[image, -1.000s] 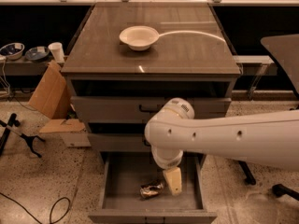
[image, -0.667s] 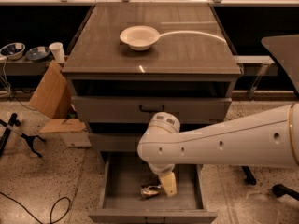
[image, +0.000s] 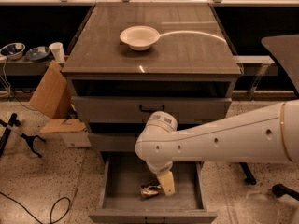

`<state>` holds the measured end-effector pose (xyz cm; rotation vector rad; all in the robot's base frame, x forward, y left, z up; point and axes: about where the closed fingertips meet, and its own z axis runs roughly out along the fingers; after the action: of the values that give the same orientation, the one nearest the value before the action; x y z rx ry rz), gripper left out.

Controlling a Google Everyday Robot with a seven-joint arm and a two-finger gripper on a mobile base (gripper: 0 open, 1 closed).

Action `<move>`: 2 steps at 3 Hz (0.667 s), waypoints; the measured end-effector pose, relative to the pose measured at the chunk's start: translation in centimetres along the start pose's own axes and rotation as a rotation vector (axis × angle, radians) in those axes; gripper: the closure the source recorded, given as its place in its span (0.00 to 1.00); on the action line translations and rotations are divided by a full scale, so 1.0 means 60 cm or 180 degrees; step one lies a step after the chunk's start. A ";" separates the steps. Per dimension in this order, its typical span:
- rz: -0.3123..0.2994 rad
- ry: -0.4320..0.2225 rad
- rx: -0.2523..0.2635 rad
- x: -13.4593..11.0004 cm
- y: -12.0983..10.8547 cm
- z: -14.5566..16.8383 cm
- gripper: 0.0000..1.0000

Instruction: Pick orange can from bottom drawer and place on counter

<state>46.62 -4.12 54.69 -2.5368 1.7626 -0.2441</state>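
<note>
The orange can (image: pixel 149 190) lies on its side in the open bottom drawer (image: pixel 119 188), near the tray's middle front. My white arm reaches in from the right and bends down into the drawer. The gripper (image: pixel 165 184) hangs right beside the can, on its right, touching or almost touching it. The counter (image: pixel 187 50) is the glossy grey-brown top of the cabinet above, with a white bowl (image: pixel 139 37) on it.
Two closed grey drawers (image: pixel 117 108) sit above the open one. Cardboard pieces (image: pixel 49 92) lean at the cabinet's left. Bowls and a white cup (image: pixel 58 51) stand on a low shelf at the left. A black stand and cable lie on the floor at the left.
The arm's elbow has swung left and the gripper has moved left and lower in the drawer, closer to the can. The can has stayed in place.
</note>
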 end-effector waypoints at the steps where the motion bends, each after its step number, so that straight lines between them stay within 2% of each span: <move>1: -0.0073 -0.0039 -0.0066 -0.015 -0.022 0.039 0.00; 2: -0.0131 -0.0128 -0.0091 -0.034 -0.047 0.101 0.00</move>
<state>49.47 -1.55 48.85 -2.5805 1.7137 -0.1693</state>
